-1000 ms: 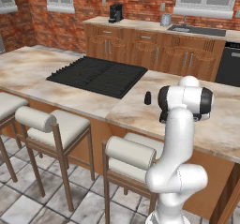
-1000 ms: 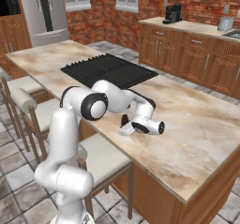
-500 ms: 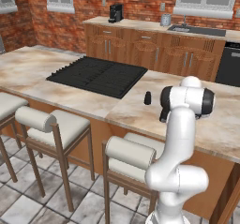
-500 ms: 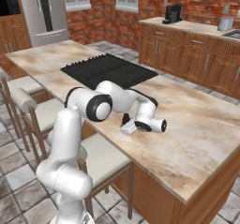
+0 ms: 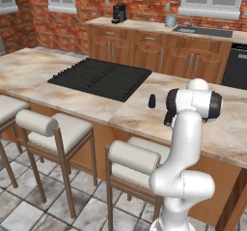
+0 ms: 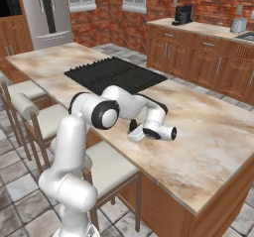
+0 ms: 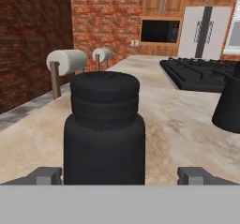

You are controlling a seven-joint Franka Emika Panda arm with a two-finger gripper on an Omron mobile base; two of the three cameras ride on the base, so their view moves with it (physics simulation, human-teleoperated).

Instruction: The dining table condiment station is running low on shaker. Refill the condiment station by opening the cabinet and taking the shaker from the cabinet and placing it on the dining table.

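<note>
The small black shaker [image 5: 151, 101] stands upright on the beige marbled dining table [image 5: 72, 87], near its stool-side edge and just right of the black cooktop [image 5: 99, 78]. From the other side the shaker [image 6: 132, 126] shows right in front of the hand. My gripper [image 5: 167, 117] lies low and level over the tabletop, pointing along the table at it. In the hand view the shaker [image 7: 104, 129] rises large between my fingertips [image 7: 47, 175], which stand wide apart and clear of its sides. The gripper [image 7: 119, 176] is open, as is the gripper [image 6: 134, 134] seen from the right.
Cushioned stools [image 5: 62, 128] line the near side of the table. A dark cone-shaped thing [image 7: 229, 108] stands on the table at the hand view's right edge. The sink counter [image 5: 193, 36] runs along the brick wall. A fridge [image 6: 47, 10] and wooden doors above a microwave [image 7: 161, 31] lie far ahead.
The wrist has shifted only slightly. The shaker stands at the same spot on the table.
</note>
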